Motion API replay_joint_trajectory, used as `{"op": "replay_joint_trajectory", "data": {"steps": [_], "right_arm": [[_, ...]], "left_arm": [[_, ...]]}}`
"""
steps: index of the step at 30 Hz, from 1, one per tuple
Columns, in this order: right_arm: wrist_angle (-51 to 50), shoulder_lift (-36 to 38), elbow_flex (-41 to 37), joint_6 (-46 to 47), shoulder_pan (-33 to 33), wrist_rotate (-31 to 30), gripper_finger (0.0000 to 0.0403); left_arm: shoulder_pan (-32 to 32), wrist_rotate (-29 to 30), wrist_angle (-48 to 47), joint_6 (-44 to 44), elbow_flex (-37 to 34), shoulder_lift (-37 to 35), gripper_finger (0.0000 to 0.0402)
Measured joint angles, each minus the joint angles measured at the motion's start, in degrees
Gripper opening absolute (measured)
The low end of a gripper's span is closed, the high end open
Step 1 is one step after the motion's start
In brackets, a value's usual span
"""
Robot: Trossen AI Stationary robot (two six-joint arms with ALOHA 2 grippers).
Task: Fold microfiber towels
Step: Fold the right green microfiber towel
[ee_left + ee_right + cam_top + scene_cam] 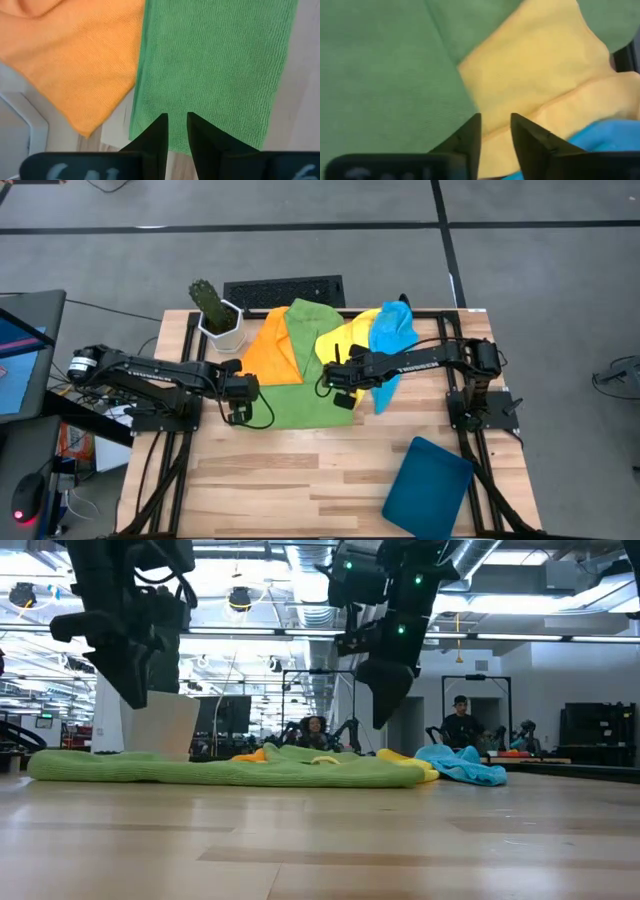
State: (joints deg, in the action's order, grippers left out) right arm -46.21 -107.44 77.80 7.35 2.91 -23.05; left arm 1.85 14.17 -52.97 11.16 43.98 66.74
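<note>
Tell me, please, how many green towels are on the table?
2: a flat green towel between the grippers, and another green towel bunched behind it. Overlaps may hide more.

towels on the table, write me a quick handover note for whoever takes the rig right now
Left claw: open, empty, above the near left edge of the green towel.
Right claw: open, empty, above the spot where the green towel meets the yellow towel.
Towels: all bunched at the far side of the table. The orange towel lies left of the green one, a second green towel behind it, and the blue towel on the right.
Teal tray: near right corner, nothing on it.
Done: the green towel lies flat.
Left: no finished fold visible; all five remain.
</note>
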Motion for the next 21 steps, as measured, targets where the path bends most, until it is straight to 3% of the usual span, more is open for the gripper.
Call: {"op": "replay_joint_trajectory", "data": {"steps": [7, 12, 17, 21], "right_arm": [[-1.79, 1.56, -0.07, -0.38, 0.31, 0.85, 0.0195], [-3.2, 3.46, -0.08, -0.39, -3.38, 3.29, 0.0199], [-2.5, 4.17, -0.02, -1.18, -6.08, 3.48, 0.0196], [-3.24, 4.17, -0.02, -0.9, -6.48, 3.5, 0.0198]], "left_arm": [[1.93, -1.66, 0.02, 2.86, -0.02, -1.67, 0.0064], [4.15, 2.8, 3.37, 4.05, -3.87, -6.78, 0.0064], [0.16, -1.71, 7.67, 3.86, -4.95, -13.29, 0.0064], [-6.14, -2.37, 11.21, 8.11, -4.67, -13.04, 0.0062]]}}
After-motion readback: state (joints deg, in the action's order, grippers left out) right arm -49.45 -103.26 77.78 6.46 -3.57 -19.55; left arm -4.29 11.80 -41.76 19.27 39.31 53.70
